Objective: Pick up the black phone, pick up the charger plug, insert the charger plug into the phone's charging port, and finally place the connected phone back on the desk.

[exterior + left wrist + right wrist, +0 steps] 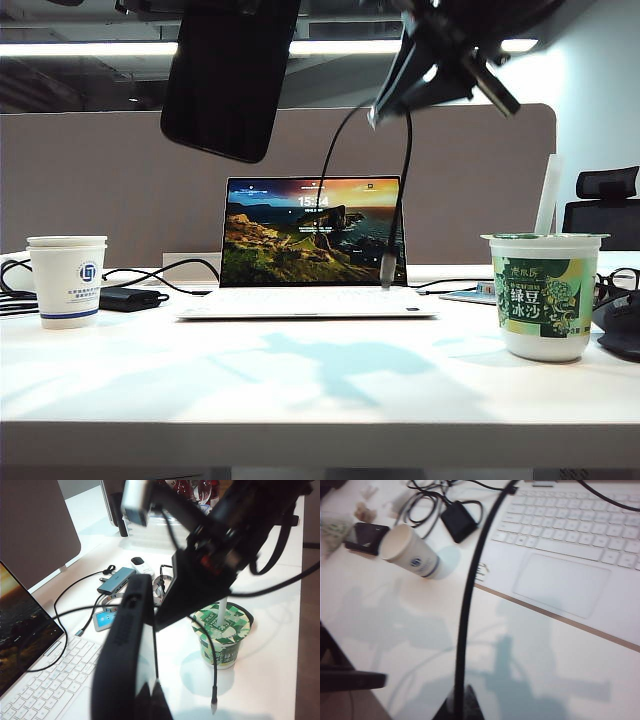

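Observation:
The black phone (230, 75) hangs tilted high above the laptop, its top cut off by the picture's upper edge. In the left wrist view it shows edge-on (122, 650), with my left gripper (147, 697) shut on it. My right gripper (390, 100) is up beside it on the right, shut on the thin black cable (470, 590). The charger plug (388, 268) dangles free at the cable's end, just above the laptop's keyboard, and shows again near the green cup (214, 702). The phone's charging port is too small to make out. Below lies the white desk (320, 380).
An open white laptop (310, 300) sits mid-desk. A paper cup (67, 280) and a black power brick (128, 298) with cables stand to its left. A green dessert cup with a straw (546, 295) stands to its right, with glasses, a hub and small items behind.

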{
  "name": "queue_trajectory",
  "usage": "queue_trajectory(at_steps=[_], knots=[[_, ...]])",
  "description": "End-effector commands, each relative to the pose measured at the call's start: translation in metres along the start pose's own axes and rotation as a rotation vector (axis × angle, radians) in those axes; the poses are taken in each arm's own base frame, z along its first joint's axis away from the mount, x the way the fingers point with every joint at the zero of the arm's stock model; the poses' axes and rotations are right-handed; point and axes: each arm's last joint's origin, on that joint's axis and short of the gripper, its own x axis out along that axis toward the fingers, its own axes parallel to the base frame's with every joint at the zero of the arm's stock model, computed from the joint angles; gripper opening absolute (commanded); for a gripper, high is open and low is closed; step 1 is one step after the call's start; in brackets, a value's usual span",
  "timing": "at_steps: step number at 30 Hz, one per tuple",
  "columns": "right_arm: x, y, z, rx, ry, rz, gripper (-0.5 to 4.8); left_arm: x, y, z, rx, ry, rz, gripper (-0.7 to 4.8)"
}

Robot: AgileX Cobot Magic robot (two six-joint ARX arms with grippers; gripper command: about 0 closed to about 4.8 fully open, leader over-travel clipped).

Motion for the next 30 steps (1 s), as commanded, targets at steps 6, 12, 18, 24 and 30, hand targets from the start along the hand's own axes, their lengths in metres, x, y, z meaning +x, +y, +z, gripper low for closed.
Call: queue_trajectory(at_steps=[6,12,18,24,30], knots=[[0.017,-0.011,-0.006,0.054,0.108,-0.054,-0.02,-0.002,0.000,0.007,0.030,-0.040,0.003,-0.06],[0.028,-0.018,-0.008,0.051,0.111,-0.104,-0.02,-0.002,0.000,0.007,0.030,-0.040,0.003,-0.06],[0.046,-0.022,-0.012,0.024,0.122,-0.124,-0.02,-0.002,0.000,0.007,0.030,-0.040,0.003,-0.06],[0.075,-0.023,-0.026,-0.005,0.172,-0.185,-0.02,-0.002,0.000,0.007,0.030,-0.040,0.004,-0.06],[0.093,-0.027,-0.025,-0.037,0.100,-0.227,-0.02,-0.002,0.000,0.007,0.029,-0.038,0.004,-0.06]])
